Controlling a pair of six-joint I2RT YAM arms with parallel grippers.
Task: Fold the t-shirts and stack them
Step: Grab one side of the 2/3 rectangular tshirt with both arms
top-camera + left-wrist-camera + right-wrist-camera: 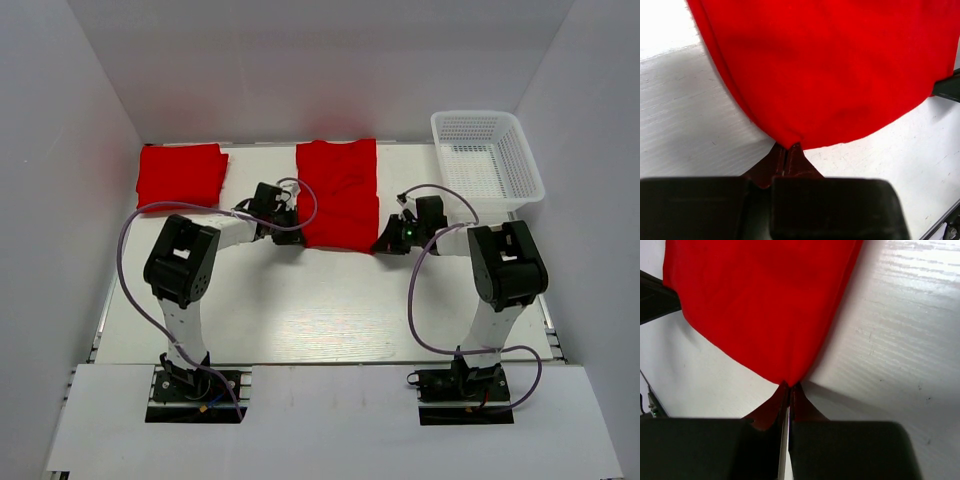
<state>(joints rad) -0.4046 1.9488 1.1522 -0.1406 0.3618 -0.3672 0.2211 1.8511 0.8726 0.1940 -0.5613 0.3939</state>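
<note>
A bright red t-shirt (pixel 338 195) lies as a long folded strip at the middle back of the table. My left gripper (pixel 292 222) is shut on its near left corner; in the left wrist view the cloth (pixel 840 70) pinches into the closed tips (pixel 789 148). At the near right corner my right gripper (pixel 386 240) is likewise shut on the shirt, the red cloth (pixel 765 305) drawn to a point between the tips (pixel 790 386). A second t-shirt (pixel 180 174) rests folded at the back left.
A white mesh basket (pixel 490 160) stands at the back right. Purple cables loop over both arms. White walls close in the table on the left, back and right.
</note>
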